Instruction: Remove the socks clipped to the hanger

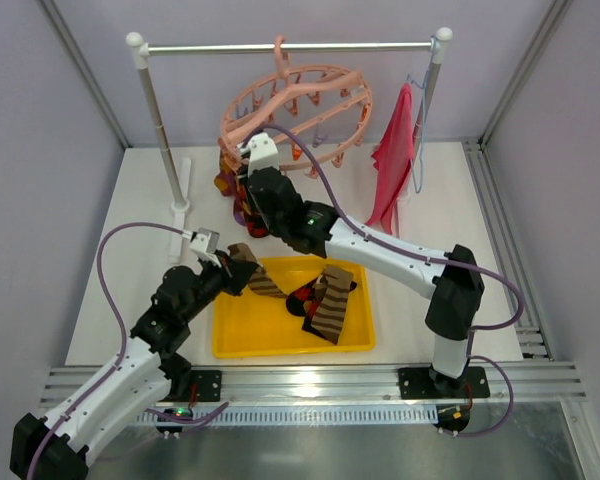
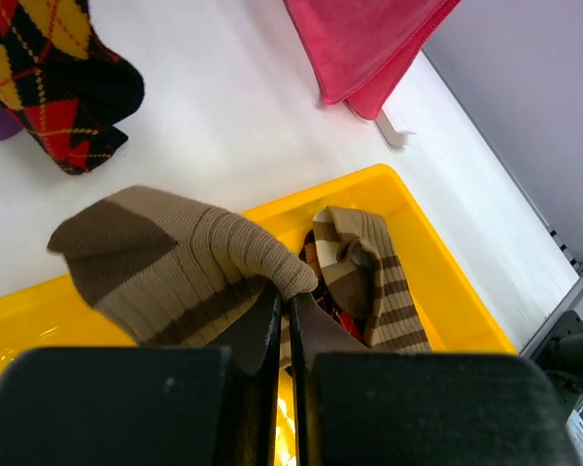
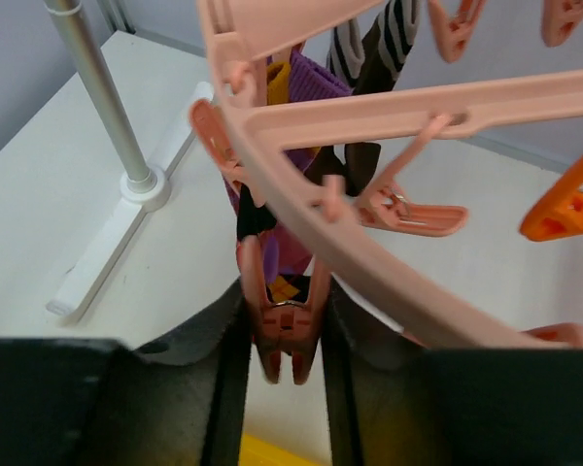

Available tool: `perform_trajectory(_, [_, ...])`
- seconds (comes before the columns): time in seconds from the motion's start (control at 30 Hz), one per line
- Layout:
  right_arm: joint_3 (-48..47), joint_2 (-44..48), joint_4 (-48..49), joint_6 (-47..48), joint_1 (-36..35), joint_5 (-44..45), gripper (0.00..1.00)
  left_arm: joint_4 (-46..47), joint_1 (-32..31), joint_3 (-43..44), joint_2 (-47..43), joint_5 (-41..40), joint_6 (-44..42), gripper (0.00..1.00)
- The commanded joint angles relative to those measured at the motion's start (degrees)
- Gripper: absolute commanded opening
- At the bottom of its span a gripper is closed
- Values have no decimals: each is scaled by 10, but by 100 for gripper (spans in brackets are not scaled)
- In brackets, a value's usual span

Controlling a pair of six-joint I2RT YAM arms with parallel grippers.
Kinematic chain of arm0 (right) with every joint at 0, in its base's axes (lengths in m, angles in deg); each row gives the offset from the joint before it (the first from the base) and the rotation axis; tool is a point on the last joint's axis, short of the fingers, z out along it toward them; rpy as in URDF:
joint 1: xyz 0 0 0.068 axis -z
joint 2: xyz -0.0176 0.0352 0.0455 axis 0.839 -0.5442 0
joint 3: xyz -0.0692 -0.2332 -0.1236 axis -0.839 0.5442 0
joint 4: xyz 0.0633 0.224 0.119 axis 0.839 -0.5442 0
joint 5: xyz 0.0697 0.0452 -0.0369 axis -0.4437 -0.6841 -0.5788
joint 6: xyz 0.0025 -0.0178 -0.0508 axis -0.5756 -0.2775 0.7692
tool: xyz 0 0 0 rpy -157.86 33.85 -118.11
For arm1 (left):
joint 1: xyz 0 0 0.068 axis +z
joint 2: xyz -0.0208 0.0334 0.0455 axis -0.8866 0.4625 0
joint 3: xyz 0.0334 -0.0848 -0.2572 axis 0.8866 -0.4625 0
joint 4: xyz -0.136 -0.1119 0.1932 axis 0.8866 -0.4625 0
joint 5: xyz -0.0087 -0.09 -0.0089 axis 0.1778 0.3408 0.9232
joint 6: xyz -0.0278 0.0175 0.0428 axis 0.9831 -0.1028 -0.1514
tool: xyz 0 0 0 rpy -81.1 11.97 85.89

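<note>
Two striped socks (image 2: 175,262): one pinched by the closed left gripper (image 2: 290,311) at the yellow tray (image 1: 290,350), another inside. Right gripper (image 3: 284,340) clamps one peg (image 3: 282,291) of the hanger (image 3: 369,252).

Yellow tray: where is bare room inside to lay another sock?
Bare: the tray floor at near left, between its front wall and the sock heap. Crowded: the right half, and the far-left corner, where the left gripper holds a striped sock.
</note>
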Motion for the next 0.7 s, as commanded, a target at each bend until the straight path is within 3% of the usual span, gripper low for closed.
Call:
perform_trajectory(0.0, [7,30,24,5,-3,11,41,26,-2,-2,-2,19,-1,0])
perform_trajectory(0.03, [11,34,25,5,-2,0,58,29,-2,-3,-4,24,-2,0])
perform_trajectory(0.1, [21,42,27,4,-2,-7,80,33,-2,-4,-6,31,-5,0])
perform_trajectory(0.2, [43,58,31,-2,-3,-19,92,47,-3,-7,-6,62,-10,0])
perform_trajectory(0.4, [134,122,54,-27,-3,-36,98,73,-23,-2,22,121,-29,0])
perform_trajectory(0.67, [316,237,74,-78,-3,7,100,48,-120,30,85,48,-89,0])
